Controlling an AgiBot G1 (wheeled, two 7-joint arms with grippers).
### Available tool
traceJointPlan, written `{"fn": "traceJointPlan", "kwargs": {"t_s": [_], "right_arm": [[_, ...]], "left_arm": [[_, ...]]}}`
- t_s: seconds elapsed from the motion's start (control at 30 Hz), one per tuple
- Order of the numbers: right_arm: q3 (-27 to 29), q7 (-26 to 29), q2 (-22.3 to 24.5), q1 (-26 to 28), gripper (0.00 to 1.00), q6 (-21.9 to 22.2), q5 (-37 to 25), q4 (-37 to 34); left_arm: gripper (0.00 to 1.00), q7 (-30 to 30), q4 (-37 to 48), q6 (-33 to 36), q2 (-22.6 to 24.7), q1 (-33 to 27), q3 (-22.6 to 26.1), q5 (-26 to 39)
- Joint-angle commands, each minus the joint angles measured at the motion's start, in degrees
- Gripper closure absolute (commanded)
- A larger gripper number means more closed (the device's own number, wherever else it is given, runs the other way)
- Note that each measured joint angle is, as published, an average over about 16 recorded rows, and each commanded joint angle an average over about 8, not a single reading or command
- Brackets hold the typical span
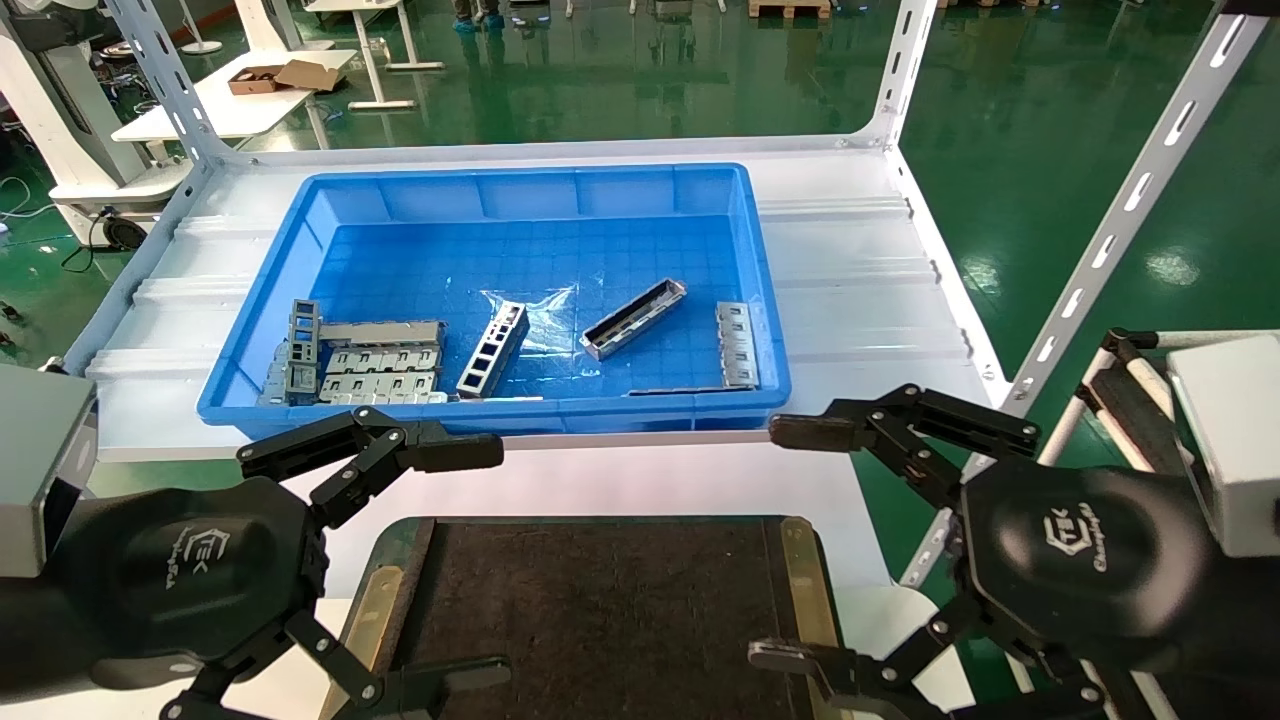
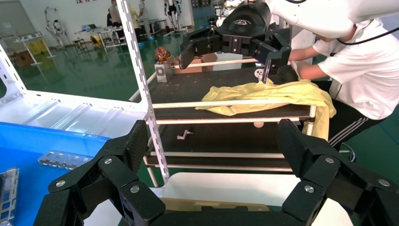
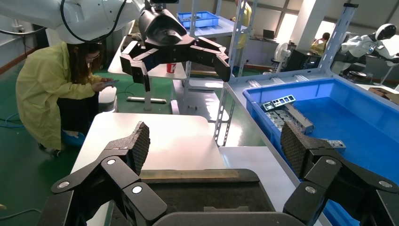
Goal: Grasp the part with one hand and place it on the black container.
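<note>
The part [image 1: 633,318] is a long silver-grey channel lying aslant on the floor of the blue bin, right of its middle. It also shows in the left wrist view. The black container [image 1: 600,600] is a dark felt tray with brass side strips, on the white table in front of the bin; it also shows in the right wrist view [image 3: 211,197]. My left gripper [image 1: 485,560] is open and empty over the tray's left edge. My right gripper [image 1: 780,545] is open and empty over its right edge. Both are well short of the bin.
The blue bin [image 1: 520,185] stands on a white shelf. It also holds a ladder-like bar [image 1: 493,350], stacked flat slotted plates [image 1: 380,365] and another plate [image 1: 738,345]. Slotted shelf uprights [image 1: 1100,250] rise at the right and back corners. A cart stands at the far right.
</note>
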Motion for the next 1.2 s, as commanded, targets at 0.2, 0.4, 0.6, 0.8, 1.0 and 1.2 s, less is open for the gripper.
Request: {"fn": "traceJointPlan", "kwargs": {"t_s": [0.2,0.4,0.6,0.8,1.0,1.2], "right_arm": [[-0.01,-0.01,0.0,0.01,0.0,-0.01,0.0,-0.01],[-0.02,-0.01,0.0,0.01,0.0,-0.01,0.01,-0.02],[-0.02,-0.01,0.0,0.02,0.0,-0.01,0.01,-0.02],[-0.03,-0.02,0.0,0.02,0.0,-0.01,0.01,-0.02],[-0.03,-0.02,0.0,0.02,0.0,-0.01,0.02,-0.02],[-0.04,-0.02,0.01,0.02,0.0,0.0,0.02,-0.02]], "left_arm": [[0.0,0.65,0.69,-0.75,0.38,-0.55,-0.1,0.59],[0.0,0.47,1.51,-2.7,1.32,-1.79,0.64,2.91],[0.0,0.22,1.99,-6.69,3.3,-4.04,2.24,7.86],[0.0,-0.63,3.82,-11.93,7.33,-7.87,4.51,13.76],[0.0,-1.18,8.02,-17.96,13.07,-12.76,7.1,20.08],[0.0,-1.67,14.59,-23.53,19.51,-18.04,9.85,26.04]]}}
